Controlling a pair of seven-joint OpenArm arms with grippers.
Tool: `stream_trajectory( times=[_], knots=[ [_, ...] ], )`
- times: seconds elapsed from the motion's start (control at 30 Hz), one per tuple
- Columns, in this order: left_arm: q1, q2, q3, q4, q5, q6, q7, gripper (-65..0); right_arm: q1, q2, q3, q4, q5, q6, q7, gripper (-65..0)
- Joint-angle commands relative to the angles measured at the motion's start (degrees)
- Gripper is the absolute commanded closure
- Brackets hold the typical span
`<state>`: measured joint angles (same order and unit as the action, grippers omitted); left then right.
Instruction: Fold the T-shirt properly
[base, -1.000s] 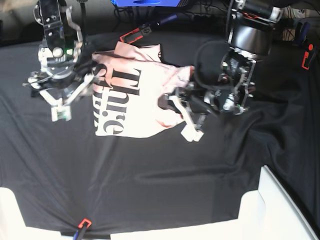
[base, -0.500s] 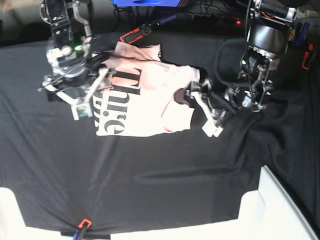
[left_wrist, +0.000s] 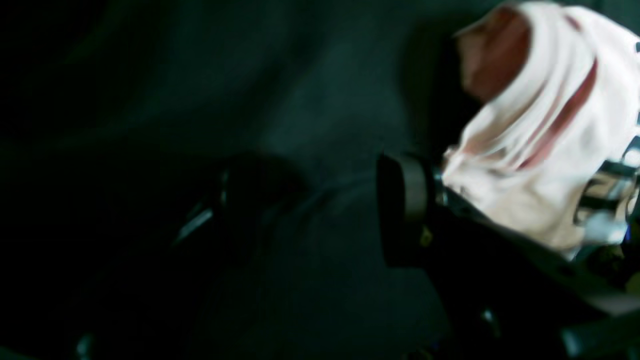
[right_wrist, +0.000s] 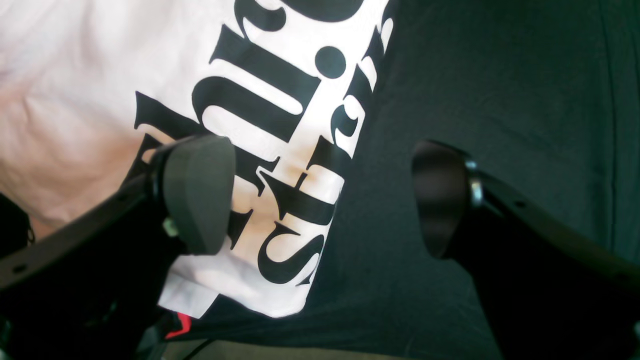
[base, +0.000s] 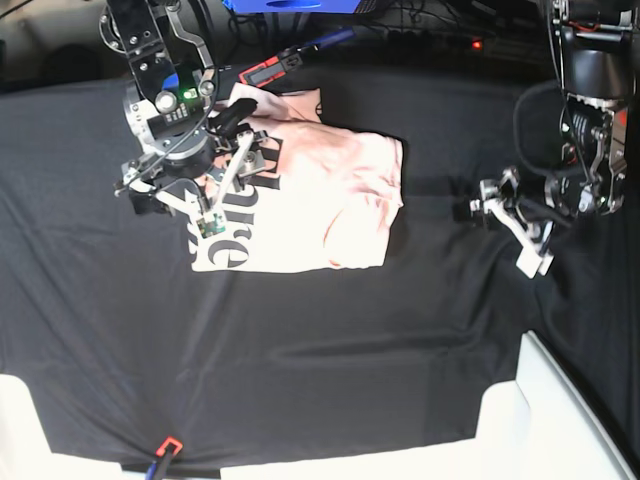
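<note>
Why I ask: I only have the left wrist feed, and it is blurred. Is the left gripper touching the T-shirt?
Observer: No. In the base view the left gripper hangs open over the black cloth, apart from the T-shirt.
Operator: Is the right gripper holding it?
Observer: No. The right wrist view shows the right gripper open astride the shirt's printed edge, one pad over the lettering, the other over cloth.
Operator: What shape is the shirt?
Observer: A rough rectangle, lettering face up.

Black table cloth (base: 330, 350) covers the work surface; red-and-black tool (base: 272, 67) lies at its far edge.
</note>
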<state>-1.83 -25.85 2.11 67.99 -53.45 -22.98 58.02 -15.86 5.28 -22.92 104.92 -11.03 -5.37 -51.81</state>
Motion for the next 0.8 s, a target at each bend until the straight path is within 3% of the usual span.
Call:
stream_trajectory(
  times=[0.0,0.17,0.4,0.77],
  knots=[
    [-0.42,-1.01,-0.92,0.89,-1.01,-0.53,-0.66,-36.6,0.69,-0.31,-0.07,-0.18,-0.45,-0.13,1.13,-52.8],
    [1.69,-1.01,-4.7,0.89,-1.01,-0.53,-0.66,-36.6,2.63,-0.49,-0.16,-5.19,-0.36,-0.13,1.57,-52.5],
    [2.48,-1.45,-5.85,0.89,-1.01,-0.53,-0.66,-36.6,3.15,-0.4,-0.07,-7.39,-0.36,-0.13,2.54,-42.7],
    [2.48,-1.45,-5.85,0.89,-1.01,-0.53,-0.66,-36.6,3.15,-0.49,0.28,-9.5,-0.36,-0.04,2.63,-41.6]
  ],
)
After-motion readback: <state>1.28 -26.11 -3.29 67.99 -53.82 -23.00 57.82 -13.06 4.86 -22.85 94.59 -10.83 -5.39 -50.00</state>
